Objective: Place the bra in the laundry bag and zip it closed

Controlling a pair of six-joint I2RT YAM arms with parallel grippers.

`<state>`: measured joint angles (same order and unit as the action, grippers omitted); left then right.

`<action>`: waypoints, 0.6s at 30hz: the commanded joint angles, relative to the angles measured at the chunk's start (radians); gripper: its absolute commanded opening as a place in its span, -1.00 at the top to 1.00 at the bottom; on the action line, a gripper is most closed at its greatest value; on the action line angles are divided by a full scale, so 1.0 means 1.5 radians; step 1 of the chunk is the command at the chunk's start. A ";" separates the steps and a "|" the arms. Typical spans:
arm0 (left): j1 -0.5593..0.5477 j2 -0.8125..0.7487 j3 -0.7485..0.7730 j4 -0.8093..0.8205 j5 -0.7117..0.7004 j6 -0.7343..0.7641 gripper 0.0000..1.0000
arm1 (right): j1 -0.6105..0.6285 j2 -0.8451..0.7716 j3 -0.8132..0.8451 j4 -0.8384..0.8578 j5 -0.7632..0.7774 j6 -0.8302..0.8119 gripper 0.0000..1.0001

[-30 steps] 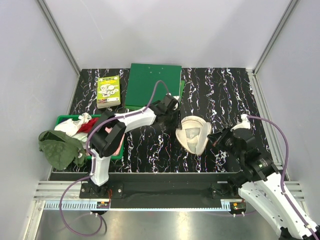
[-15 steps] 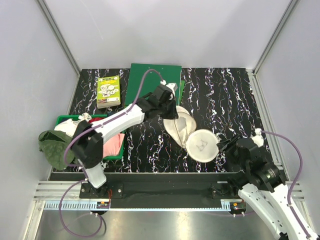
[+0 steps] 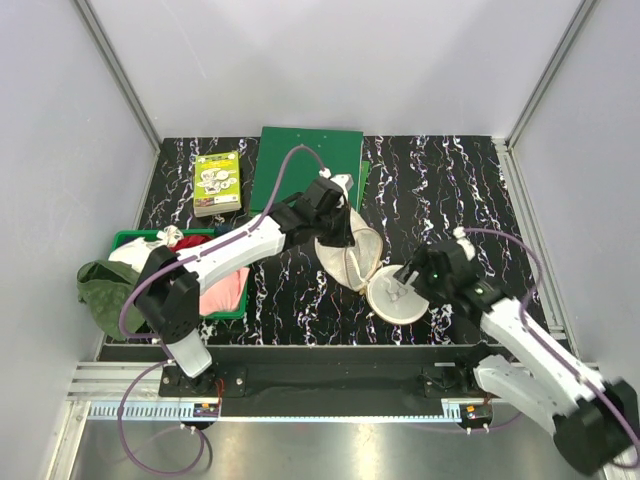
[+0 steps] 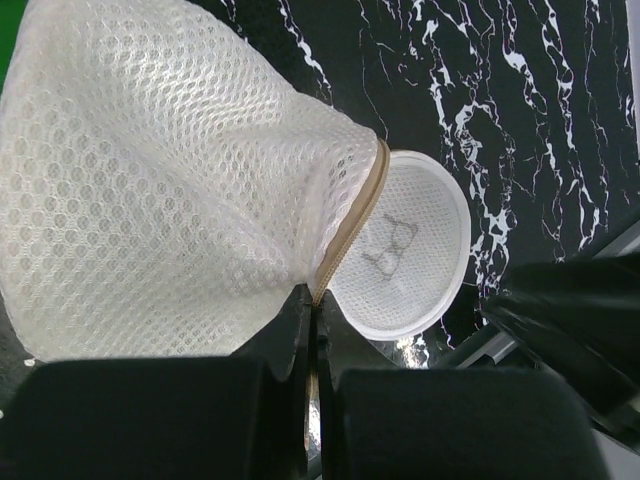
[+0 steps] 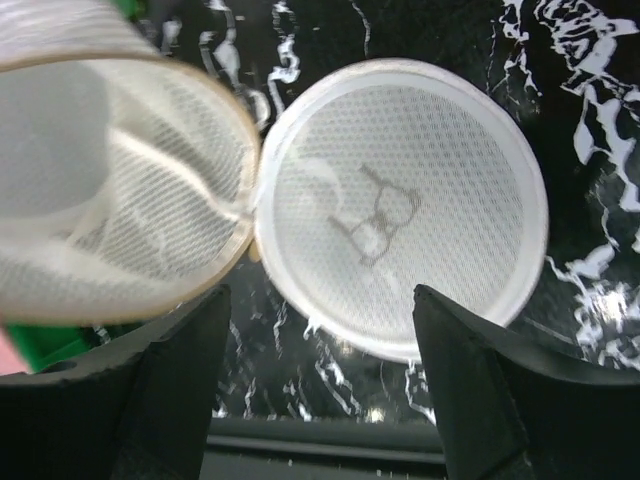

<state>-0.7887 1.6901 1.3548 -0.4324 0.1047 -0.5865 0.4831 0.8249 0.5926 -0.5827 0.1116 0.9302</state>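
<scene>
The laundry bag lies unzipped in the middle of the table. Its domed mesh half (image 3: 348, 255) (image 4: 170, 190) is lifted and tilted. Its flat disc half (image 3: 398, 300) (image 5: 400, 200), printed with a small bra outline, lies on the table. My left gripper (image 3: 338, 234) (image 4: 313, 298) is shut on the bag's tan zip rim (image 4: 350, 225). My right gripper (image 3: 408, 284) (image 5: 318, 300) hovers open over the disc's back right edge, holding nothing. The bra (image 3: 226, 290) shows as pink fabric in the green basket at the left, far from both grippers.
The green plastic basket (image 3: 128, 238) at the left edge also holds white and red cloth (image 3: 178, 250). An olive-green garment (image 3: 112, 295) hangs over its near-left corner. A green board (image 3: 305, 168) and a small printed box (image 3: 217, 183) lie at the back.
My right gripper has let go of the bag, opened, and moved down over the disc. My left gripper has shut on the rim and lifted the mesh half.
</scene>
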 commanded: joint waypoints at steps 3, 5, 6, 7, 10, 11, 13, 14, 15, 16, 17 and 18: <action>-0.010 -0.034 -0.024 0.015 -0.014 -0.017 1.00 | 0.001 0.212 0.031 0.213 0.011 0.013 -0.47; -0.012 -0.036 -0.029 0.015 -0.016 -0.022 1.00 | 0.008 0.262 0.061 0.215 0.028 0.031 -0.41; -0.013 -0.036 -0.032 0.015 -0.018 -0.025 1.00 | 0.024 0.295 0.067 0.217 0.036 0.041 -0.40; -0.014 -0.038 -0.031 0.014 -0.017 -0.027 1.00 | 0.034 0.309 0.075 0.232 0.054 0.054 -0.40; -0.018 -0.041 -0.035 0.014 -0.024 -0.028 1.00 | 0.072 0.357 0.096 0.242 0.087 0.077 -0.40; -0.018 -0.042 -0.034 0.015 -0.025 -0.028 1.00 | 0.076 0.368 0.101 0.243 0.093 0.083 -0.39; -0.019 -0.044 -0.037 0.015 -0.027 -0.031 1.00 | 0.087 0.405 0.117 0.247 0.100 0.092 -0.39; -0.020 -0.045 -0.037 0.014 -0.027 -0.031 1.00 | 0.090 0.425 0.122 0.247 0.107 0.095 -0.38; -0.021 -0.045 -0.039 0.015 -0.027 -0.032 1.00 | 0.093 0.436 0.127 0.247 0.113 0.099 -0.37; -0.022 -0.047 -0.041 0.015 -0.028 -0.034 1.00 | 0.098 0.445 0.137 0.247 0.115 0.099 -0.36; -0.023 -0.047 -0.043 0.014 -0.030 -0.035 1.00 | 0.100 0.460 0.139 0.247 0.116 0.099 -0.27; -0.024 -0.051 -0.044 0.014 -0.030 -0.036 1.00 | 0.101 0.465 0.138 0.245 0.117 0.106 -0.21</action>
<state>-0.8154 1.6699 1.2995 -0.4335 0.0875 -0.6292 0.6167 1.4826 0.7563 -0.2428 0.2169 1.0458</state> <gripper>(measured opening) 0.013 0.652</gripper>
